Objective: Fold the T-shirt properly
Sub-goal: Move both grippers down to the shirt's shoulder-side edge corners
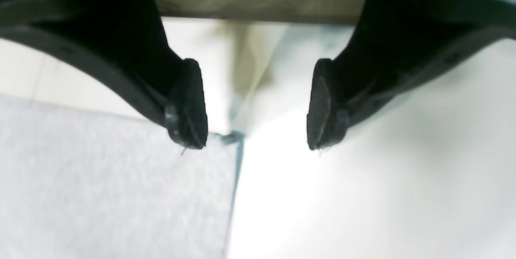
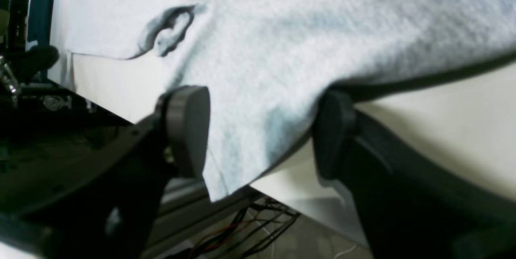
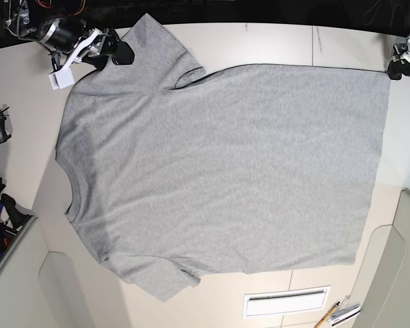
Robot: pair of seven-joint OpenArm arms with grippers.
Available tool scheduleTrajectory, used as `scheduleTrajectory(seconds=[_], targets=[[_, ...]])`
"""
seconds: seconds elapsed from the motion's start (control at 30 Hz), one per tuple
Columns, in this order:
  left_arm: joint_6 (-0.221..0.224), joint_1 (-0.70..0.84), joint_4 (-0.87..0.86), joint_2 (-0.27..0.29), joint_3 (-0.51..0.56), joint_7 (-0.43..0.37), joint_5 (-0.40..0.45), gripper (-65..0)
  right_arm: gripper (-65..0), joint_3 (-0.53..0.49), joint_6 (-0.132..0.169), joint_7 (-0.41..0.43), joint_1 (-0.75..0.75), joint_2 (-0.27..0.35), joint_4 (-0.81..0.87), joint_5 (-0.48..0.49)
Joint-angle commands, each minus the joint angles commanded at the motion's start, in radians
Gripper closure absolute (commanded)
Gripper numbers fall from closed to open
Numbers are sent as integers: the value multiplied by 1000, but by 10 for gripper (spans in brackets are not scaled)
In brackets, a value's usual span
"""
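- The T-shirt (image 3: 219, 178) lies spread flat, plain side up, across the white table (image 3: 273, 41). Its collar faces the table's left edge in the base view and its hem sits near the right edge.
- The right gripper (image 2: 262, 130) is at the far-left corner, jaws wide apart, straddling a sleeve tip that droops over the table's edge. One pad (image 2: 189, 130) sits just beside the cloth; nothing is pinched yet.
- The left gripper (image 1: 258, 106) hangs at the far-right corner, jaws wide and empty, just off the hem corner of the shirt.
- My read: this is the grab-two-corners step. The right jaws should close on the hemmed sleeve edge, both layers, not the loose drape. The left needs to slide over the hem corner before closing.
- Around it: a white slotted plate (image 3: 285, 301) and a pencil (image 3: 326, 317) lie near the front edge, clear of the cloth.
- A small pucker shows where the sleeve meets the body, and it could carry into the fold.
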Motion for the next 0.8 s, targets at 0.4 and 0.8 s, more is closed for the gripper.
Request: scheduleTrajectory(seconds=[0.4,0.8], targets=[[-46,-19,-96,-1,22,40,-103,-477,-395,-1,0,0,0,0,0,9],[-46,-64,-95,-1,222,60,-102,-477,-394,-2,16,-15,0,-1,0,47]])
